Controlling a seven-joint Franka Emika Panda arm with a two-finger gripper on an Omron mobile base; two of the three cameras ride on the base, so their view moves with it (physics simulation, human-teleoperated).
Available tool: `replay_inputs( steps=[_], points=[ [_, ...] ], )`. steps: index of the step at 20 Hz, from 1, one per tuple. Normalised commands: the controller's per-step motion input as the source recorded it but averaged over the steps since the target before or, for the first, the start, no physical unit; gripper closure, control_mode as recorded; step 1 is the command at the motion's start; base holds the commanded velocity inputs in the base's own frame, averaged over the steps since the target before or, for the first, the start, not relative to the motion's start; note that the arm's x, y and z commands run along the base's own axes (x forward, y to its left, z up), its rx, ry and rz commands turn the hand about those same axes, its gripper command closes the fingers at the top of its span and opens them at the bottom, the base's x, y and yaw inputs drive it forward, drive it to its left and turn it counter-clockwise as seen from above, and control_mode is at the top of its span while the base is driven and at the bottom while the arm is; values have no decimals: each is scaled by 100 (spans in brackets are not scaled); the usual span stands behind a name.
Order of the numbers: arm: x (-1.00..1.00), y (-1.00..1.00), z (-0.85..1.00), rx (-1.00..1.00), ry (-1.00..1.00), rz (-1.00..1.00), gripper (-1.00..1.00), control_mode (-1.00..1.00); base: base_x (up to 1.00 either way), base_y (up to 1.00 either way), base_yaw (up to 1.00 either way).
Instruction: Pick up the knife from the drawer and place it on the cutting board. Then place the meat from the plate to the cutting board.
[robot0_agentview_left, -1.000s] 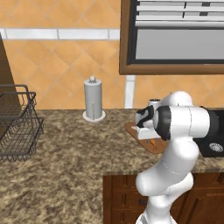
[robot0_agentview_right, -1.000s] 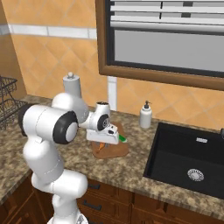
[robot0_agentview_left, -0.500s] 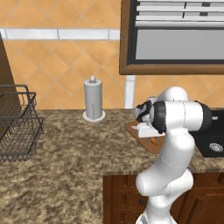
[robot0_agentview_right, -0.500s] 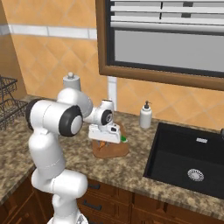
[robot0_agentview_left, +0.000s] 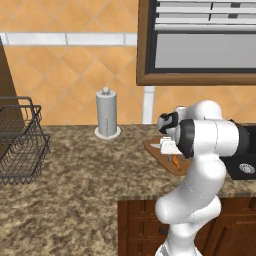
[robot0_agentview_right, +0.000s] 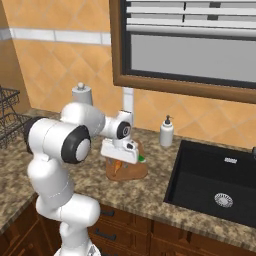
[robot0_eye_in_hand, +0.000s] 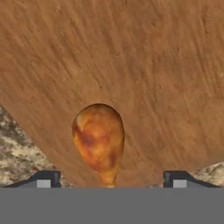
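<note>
The meat (robot0_eye_in_hand: 99, 138), a small orange-brown drumstick, lies on the reddish-brown cutting board (robot0_eye_in_hand: 144, 65). My gripper (robot0_eye_in_hand: 113, 179) hovers just above it, open, with one dark fingertip on each side of the narrow bone end and neither touching it. Seen from the base, the gripper (robot0_agentview_right: 119, 157) points down over the cutting board (robot0_agentview_right: 131, 172), and the meat (robot0_agentview_right: 116, 165) shows as an orange spot under the hand. The knife's green handle (robot0_agentview_right: 141, 159) peeks out on the board behind the hand. Brown drawer fronts (robot0_agentview_right: 107, 220) sit below the counter. The plate is out of view.
A paper towel holder (robot0_agentview_left: 106, 114) stands at the back wall left of the board. A wire rack (robot0_agentview_left: 17, 142) sits at the far left. A soap bottle (robot0_agentview_right: 166, 132) and the black sink (robot0_agentview_right: 220, 182) lie right of the board.
The open gripper is now just above the drumstick, which still rests on the board. The arm has shifted a little further over the board.
</note>
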Motion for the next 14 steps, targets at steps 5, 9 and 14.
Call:
replay_inputs(
  steps=[5, 9, 14],
  points=[
    [-67, 5, 62, 0, -7, -9, -100, -100, 0, 0, 0],
    [-66, 16, 79, 0, -10, -6, -100, -100, 0, 0, 0],
    [-61, 25, 62, -1, -15, -3, -100, -100, 0, 0, 0]
  ],
)
